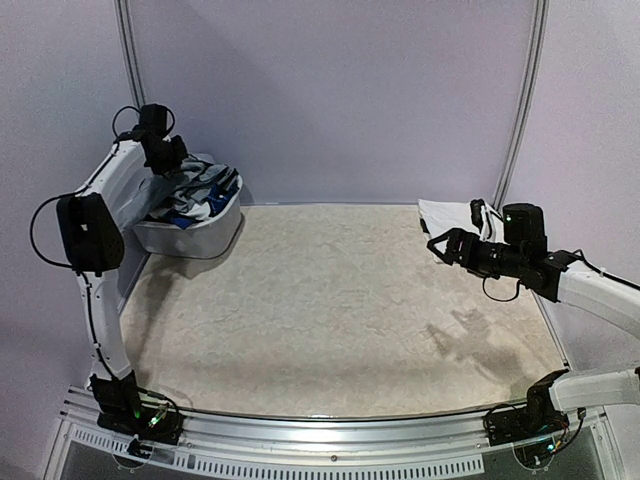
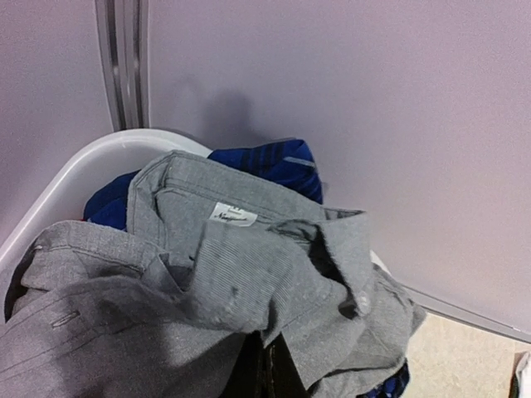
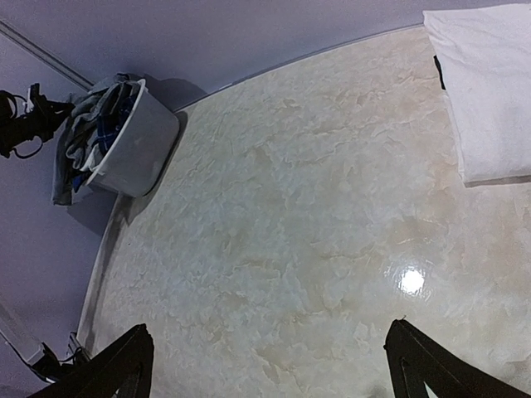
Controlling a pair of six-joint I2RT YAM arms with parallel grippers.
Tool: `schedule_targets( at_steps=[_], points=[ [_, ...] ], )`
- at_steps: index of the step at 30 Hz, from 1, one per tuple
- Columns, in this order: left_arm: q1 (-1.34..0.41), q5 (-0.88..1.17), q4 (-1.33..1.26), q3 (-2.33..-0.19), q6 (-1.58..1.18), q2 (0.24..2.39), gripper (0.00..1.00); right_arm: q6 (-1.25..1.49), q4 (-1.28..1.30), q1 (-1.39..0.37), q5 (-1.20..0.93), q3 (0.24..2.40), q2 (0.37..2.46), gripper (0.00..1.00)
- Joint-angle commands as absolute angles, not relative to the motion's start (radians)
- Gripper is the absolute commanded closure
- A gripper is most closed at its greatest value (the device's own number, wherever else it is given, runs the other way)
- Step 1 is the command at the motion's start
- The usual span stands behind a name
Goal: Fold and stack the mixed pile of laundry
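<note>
The mixed laundry pile (image 1: 200,195) fills a white oval basket (image 1: 205,238) at the back left. In the left wrist view a grey collared shirt (image 2: 249,274) with a white neck label lies on top, over a blue plaid piece (image 2: 265,162). My left gripper (image 1: 165,152) is over the basket's back-left rim. Its dark fingers (image 2: 274,373) sit close together, with grey cloth bunched around them. My right gripper (image 3: 270,365) hovers open and empty above the table at the right (image 1: 440,246). A folded white garment (image 3: 489,91) lies at the back right (image 1: 448,214).
The basket (image 3: 137,141) stands against the back wall in the left corner, with grey cloth hanging over its outer side (image 3: 62,170). Vertical frame poles (image 1: 128,50) rise at the back left and back right. The marbled tabletop (image 1: 330,310) spreads between the arms.
</note>
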State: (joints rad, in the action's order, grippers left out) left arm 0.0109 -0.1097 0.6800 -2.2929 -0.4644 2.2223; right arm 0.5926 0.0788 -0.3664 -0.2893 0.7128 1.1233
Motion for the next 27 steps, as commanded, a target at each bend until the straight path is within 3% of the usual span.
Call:
schedule_targets(
  at_steps=[1,13,21,27],
  points=[
    [0.004,-0.057,0.613,-2.263,-0.457,2.076,1.0,0.58,0.105,-0.364,-0.274,0.734,1.102,0.01],
    [-0.307,-0.116,0.635,-2.218,-0.328,1.733,1.0,0.58,0.172,-0.366,-0.259,0.79,1.022,0.01],
    [-0.6,-0.139,0.661,-2.208,-0.25,1.618,1.0,0.577,0.23,-0.365,-0.221,0.798,0.902,0.01],
    [-0.711,-0.078,0.64,-2.164,-0.251,1.541,1.0,0.571,0.276,-0.365,-0.203,0.797,0.833,0.01]
  ],
)
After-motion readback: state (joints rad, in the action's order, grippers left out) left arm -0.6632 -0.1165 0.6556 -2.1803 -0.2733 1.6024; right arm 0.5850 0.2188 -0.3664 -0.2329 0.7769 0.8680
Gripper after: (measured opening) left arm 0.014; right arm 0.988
